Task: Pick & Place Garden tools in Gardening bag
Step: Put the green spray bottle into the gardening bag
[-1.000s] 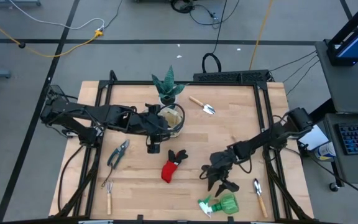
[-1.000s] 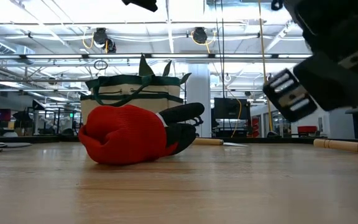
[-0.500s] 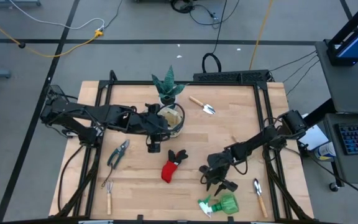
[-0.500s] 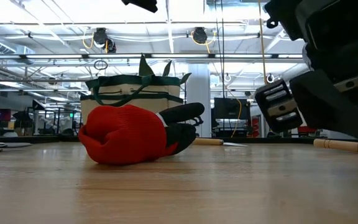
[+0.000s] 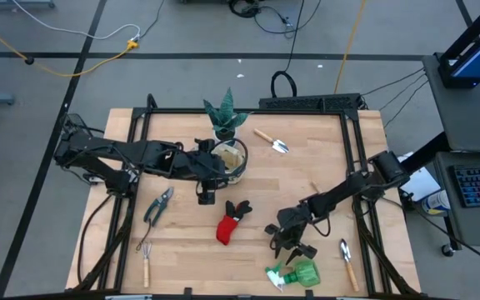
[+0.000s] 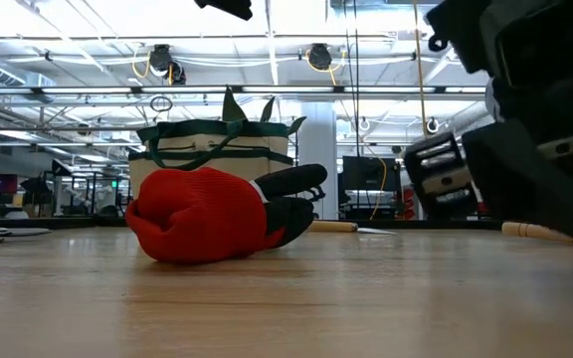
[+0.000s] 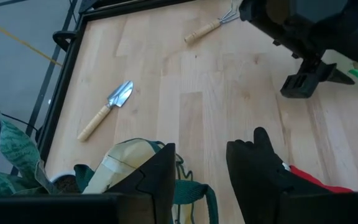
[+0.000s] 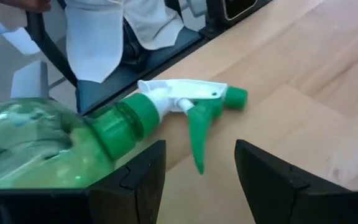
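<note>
A green spray bottle point(image 8: 73, 143) with a white trigger head lies on its side near the table's front edge point(image 5: 294, 272). My right gripper point(image 8: 197, 180) hangs open just above it, its fingers on either side of the trigger and neck without touching. My left gripper point(image 5: 207, 197) waits open in the air on the near side of the beige, green-trimmed gardening bag point(image 5: 230, 158). A red-and-black glove point(image 5: 232, 221) lies flat mid-table. Grey shears point(image 5: 158, 206), a fork point(image 5: 146, 260) and two trowels point(image 5: 272, 140) point(image 5: 347, 260) lie on the wood.
A spiky green plant in a white pot point(image 5: 225, 118) stands just behind the bag. A black frame rail point(image 5: 361, 167) runs along the table's sides and back. Bare wood lies between the glove and the far trowel. In the right wrist view a person's light garment point(image 8: 110, 31) shows beyond the near edge.
My right gripper has sunk toward the spray bottle, drifting slightly toward the table's near edge, and has rolled about its pointing line; it stays open. The left arm and all the tools have kept still.
</note>
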